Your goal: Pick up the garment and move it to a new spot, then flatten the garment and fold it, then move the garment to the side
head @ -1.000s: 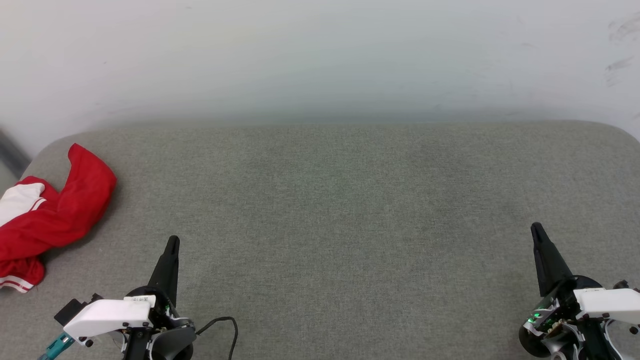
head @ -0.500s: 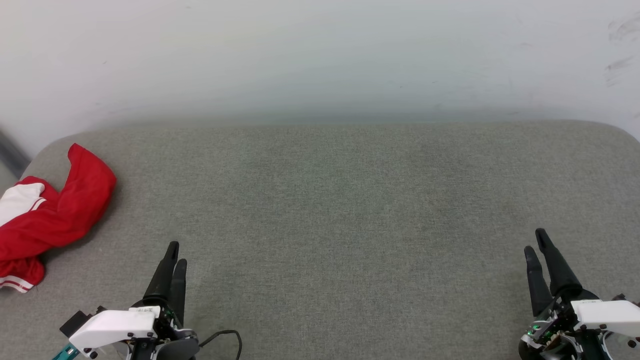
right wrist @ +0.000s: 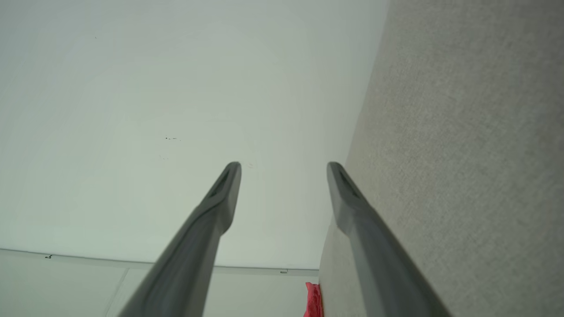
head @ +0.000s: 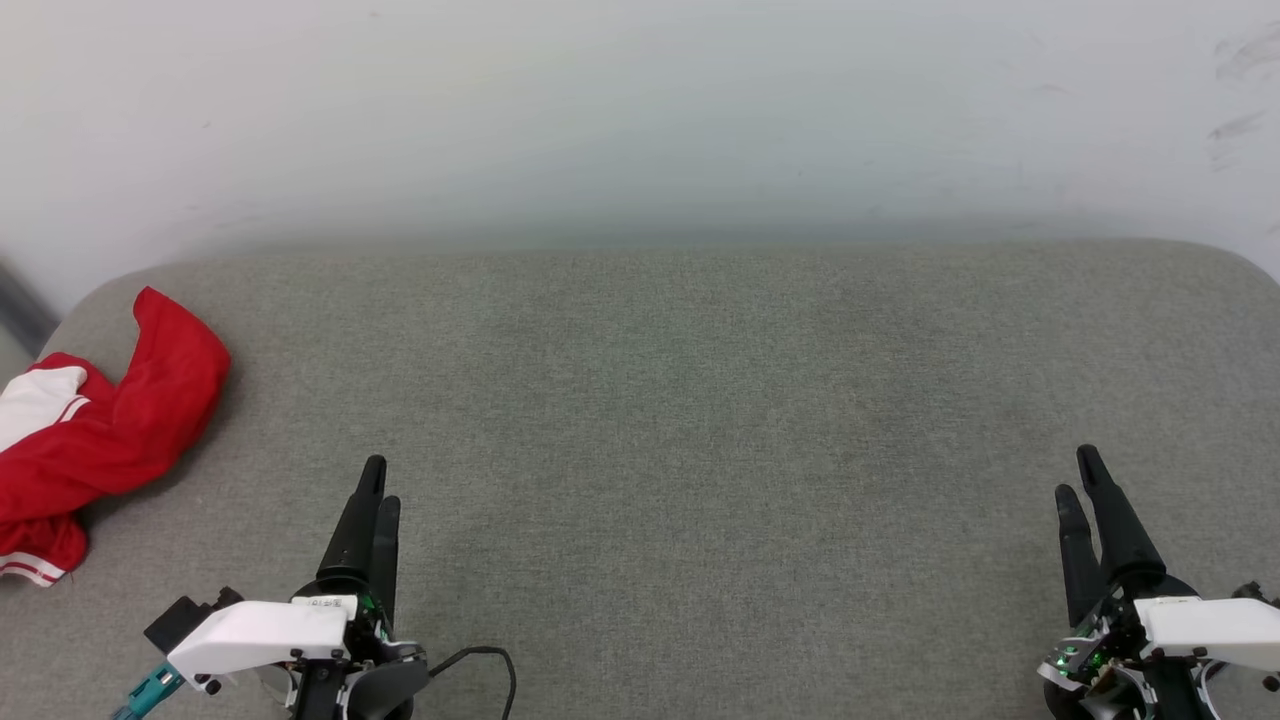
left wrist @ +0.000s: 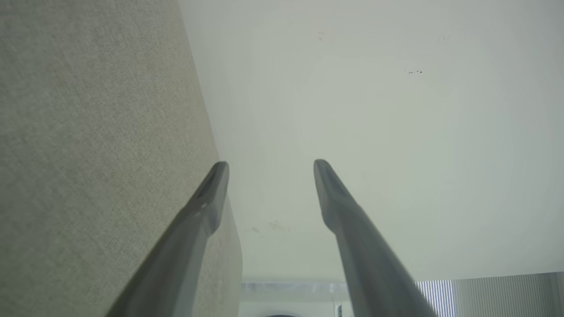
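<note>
The garment [head: 110, 440], red with a white sleeve and striped trim, lies crumpled at the far left edge of the grey padded surface [head: 680, 400]. A sliver of its red cloth [right wrist: 313, 299] also shows at the bottom of the right wrist view. My left gripper [head: 381, 487] hovers low at the near left, to the right of the garment and apart from it. Its jaws are open and empty in the left wrist view [left wrist: 269, 165]. At the near right my right gripper [head: 1076, 472] is far from the garment, open and empty [right wrist: 284, 165].
A pale wall [head: 640, 120] rises directly behind the padded surface, whose corners are rounded. A black cable [head: 490, 660] loops beside my left wrist.
Both grippers went from shut to open. The left gripper shifted a little to the right and forward. The garment has not moved.
</note>
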Controlling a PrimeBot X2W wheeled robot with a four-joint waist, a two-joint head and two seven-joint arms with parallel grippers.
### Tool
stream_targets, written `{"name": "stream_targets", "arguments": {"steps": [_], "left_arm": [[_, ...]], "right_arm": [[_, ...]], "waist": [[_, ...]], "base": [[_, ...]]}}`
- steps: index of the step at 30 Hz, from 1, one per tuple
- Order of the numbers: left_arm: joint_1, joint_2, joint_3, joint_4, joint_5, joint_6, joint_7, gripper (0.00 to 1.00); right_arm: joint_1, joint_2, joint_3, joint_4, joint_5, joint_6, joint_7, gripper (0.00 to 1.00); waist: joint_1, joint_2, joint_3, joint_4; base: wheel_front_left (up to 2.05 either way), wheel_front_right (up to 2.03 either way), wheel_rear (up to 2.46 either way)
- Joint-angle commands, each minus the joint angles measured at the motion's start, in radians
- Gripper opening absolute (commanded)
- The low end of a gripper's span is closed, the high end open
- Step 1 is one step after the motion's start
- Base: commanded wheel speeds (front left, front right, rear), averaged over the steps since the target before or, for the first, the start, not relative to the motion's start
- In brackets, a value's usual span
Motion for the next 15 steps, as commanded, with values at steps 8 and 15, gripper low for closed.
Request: {"name": "stream_targets", "arguments": {"steps": [8,15], "left_arm": [[-0.034,0.003,-0.039,-0.048,0.115,0.000,-0.041,1.00],[-0.037,0.003,-0.053,-0.058,0.212,0.000,-0.069,1.00]], "right_arm": [[-0.003,-0.029,0.022,-0.052,-0.143,0.000,-0.042,1.00],[0.003,-0.024,0.030,-0.085,-0.291,0.000,-0.070,1.00]], "waist": [[0.0000,0.0000,-0.001,0.003],[0.0000,0.0000,-0.001,0.006]], "base": [[0.00,0.00,0.00],[0.00,0.00,0.00]]}}
